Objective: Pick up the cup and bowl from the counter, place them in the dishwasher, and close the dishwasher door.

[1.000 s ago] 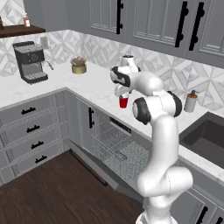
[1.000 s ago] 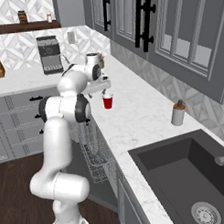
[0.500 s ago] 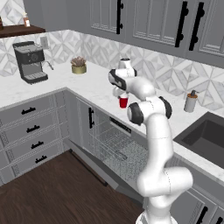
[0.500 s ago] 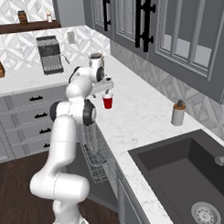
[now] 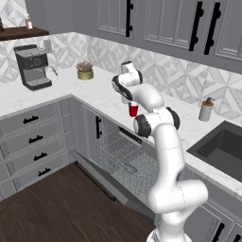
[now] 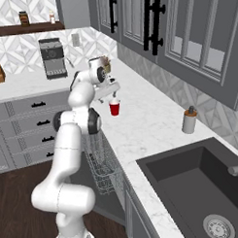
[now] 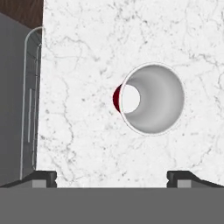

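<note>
Hovering over the counter [image 7: 87,52], my gripper [image 7: 112,177] points straight down with its jaws spread wide and nothing between them. The two dark fingertips [image 7: 41,177] show at the bottom of the hand view, well apart from each other.

The cup [image 7: 151,99] stands upright on the white, grey-veined marble, ahead of my fingertips and a little to the right of the midline between them in the hand view. Seen from above, it presents a round white rim and a pale inside that narrows to a smaller bright base; a sliver of red outer wall shows at its left side. From the left base view the cup [image 5: 133,109] is a small red tapered shape with a white rim, close to the counter's front edge, and my gripper [image 5: 126,97] hangs just above and beside it without touching. The right base view gives the same: cup [image 6: 114,108] upright, gripper [image 6: 110,90] above it.

The dishwasher [image 5: 125,158] sits under the counter directly below the cup. Its door [image 5: 99,182] is dropped down and its wire rack [image 5: 130,165] is pulled out; part of that rack [image 7: 31,100] shows past the counter edge in the hand view.

A soap bottle [image 6: 189,120] stands further along the counter, near the dark sink [image 6: 201,186]. A coffee machine [image 5: 32,67] and a small potted plant [image 5: 85,70] stand on the far corner section.

I cannot make out the bowl.
</note>
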